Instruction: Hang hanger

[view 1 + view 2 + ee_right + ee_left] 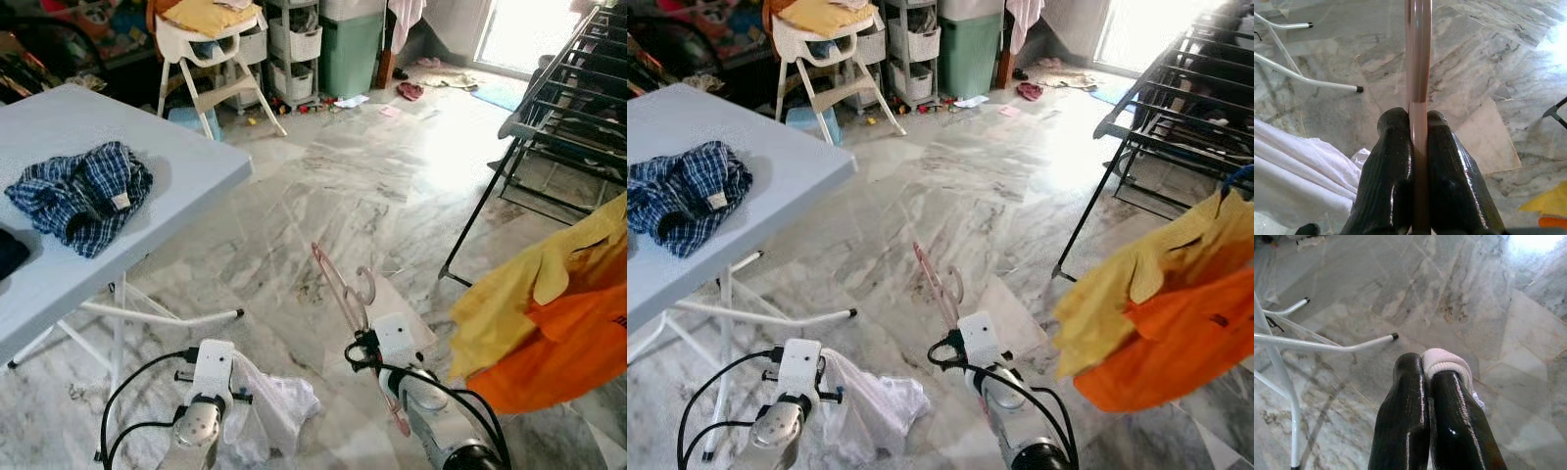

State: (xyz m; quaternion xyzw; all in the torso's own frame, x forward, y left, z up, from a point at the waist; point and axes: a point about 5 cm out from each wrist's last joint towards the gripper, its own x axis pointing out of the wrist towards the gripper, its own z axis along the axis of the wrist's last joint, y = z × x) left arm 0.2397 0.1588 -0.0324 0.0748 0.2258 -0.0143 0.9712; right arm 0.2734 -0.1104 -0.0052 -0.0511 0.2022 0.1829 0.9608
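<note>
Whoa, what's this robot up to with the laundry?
It is in the middle of hanging washing. The right gripper is shut on a pink hanger, held out over the marble floor, and the left gripper is clamped on a white garment. The drying rack stands ahead on its right, with yellow and orange clothes already draped there. A blue plaid shirt lies on the table.

Daylight floods from far doorway [519, 29]; glare blown out on marble floor [441, 162]; foreground sharp; claws glossy.
</note>
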